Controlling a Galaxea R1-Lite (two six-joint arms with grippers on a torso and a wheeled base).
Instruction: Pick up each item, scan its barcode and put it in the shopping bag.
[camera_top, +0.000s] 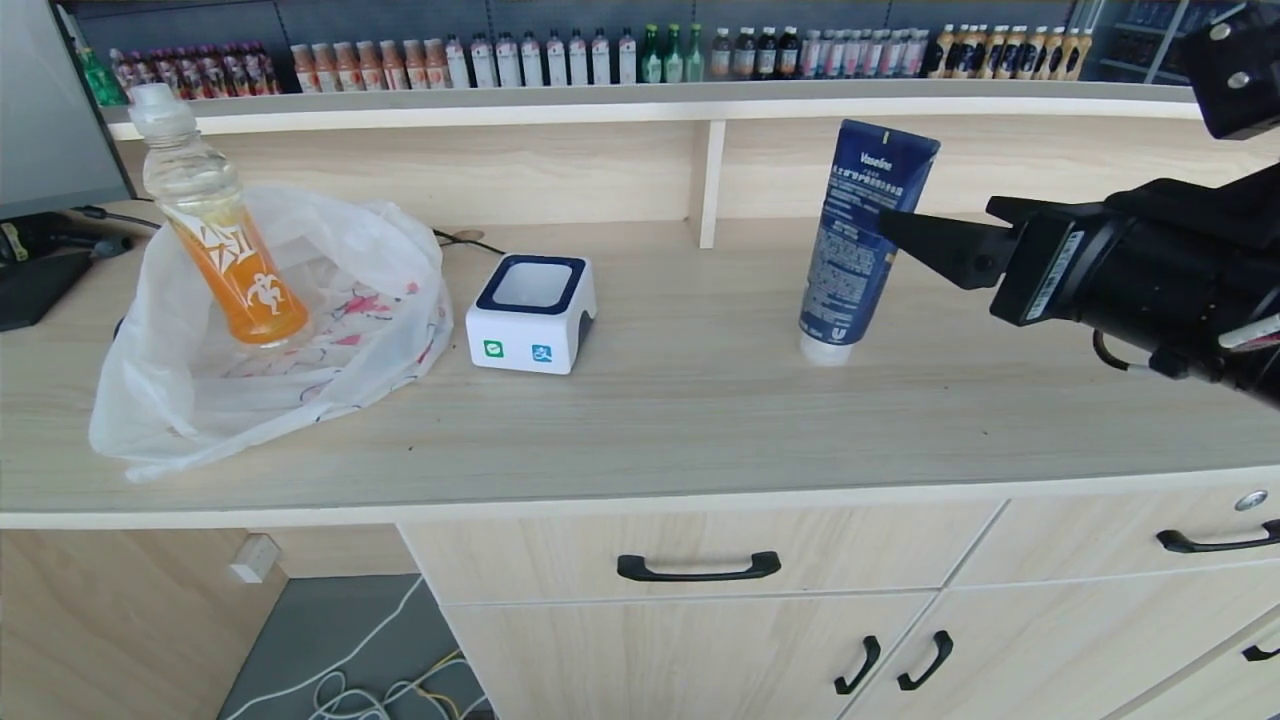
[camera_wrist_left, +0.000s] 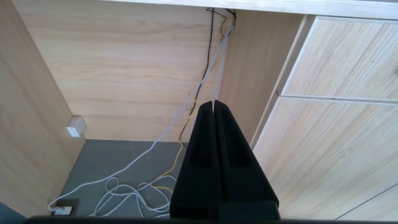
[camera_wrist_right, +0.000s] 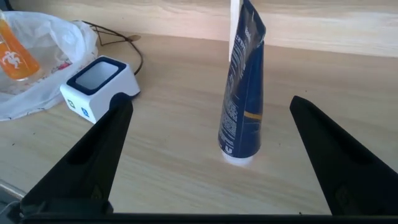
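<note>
Right tool (camera_wrist_right: 211, 106) spread wide either side of the blue lotion tube (camera_top: 860, 240), which stands cap-down on the tabletop (camera_top: 700, 420), apparently lined up for a grasp; scanner (camera_top: 533, 312) sits between tube and shopping bag (camera_top: 300, 350); left tool (camera_wrist_left: 214, 109) pressed together, idle.

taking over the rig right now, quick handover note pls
Left gripper: shut, empty, hanging low in front of the cabinet below the counter.
Right gripper: open, level with the blue lotion tube, not gripping it.
Tube: standing on its cap on the counter, to the right of the barcode scanner.
Done: the orange drink bottle sits tilted in the shopping bag, left of the scanner.
Left: grasp the tube, scan it, bag it.
</note>
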